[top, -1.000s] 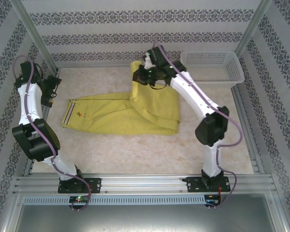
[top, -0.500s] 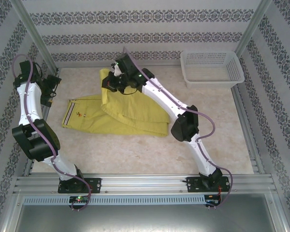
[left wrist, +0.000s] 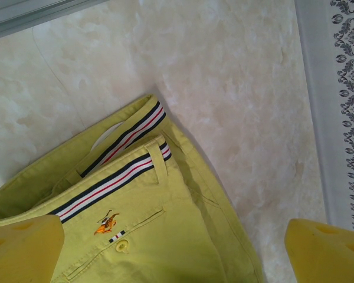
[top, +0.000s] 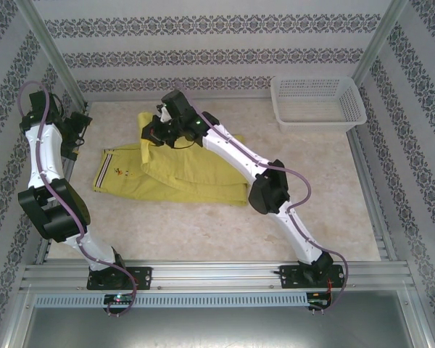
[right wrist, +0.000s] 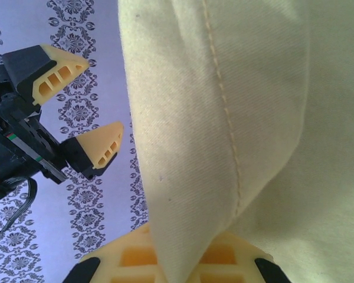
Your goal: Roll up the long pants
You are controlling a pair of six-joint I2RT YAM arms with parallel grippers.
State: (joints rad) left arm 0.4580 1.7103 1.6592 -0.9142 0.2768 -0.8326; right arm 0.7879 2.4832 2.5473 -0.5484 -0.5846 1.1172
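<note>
Limp yellow-green cloth long pants (top: 203, 174), seamed fold clamped in right gripper (top: 154, 130) (such thick edges likely grip best); left gripper (top: 77, 135) gapes near their waistband (left wrist: 115, 186).

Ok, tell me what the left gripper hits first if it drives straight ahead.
Most likely the long pants, near the striped waistband; the open left gripper points down at it, though depth is unclear.
</note>
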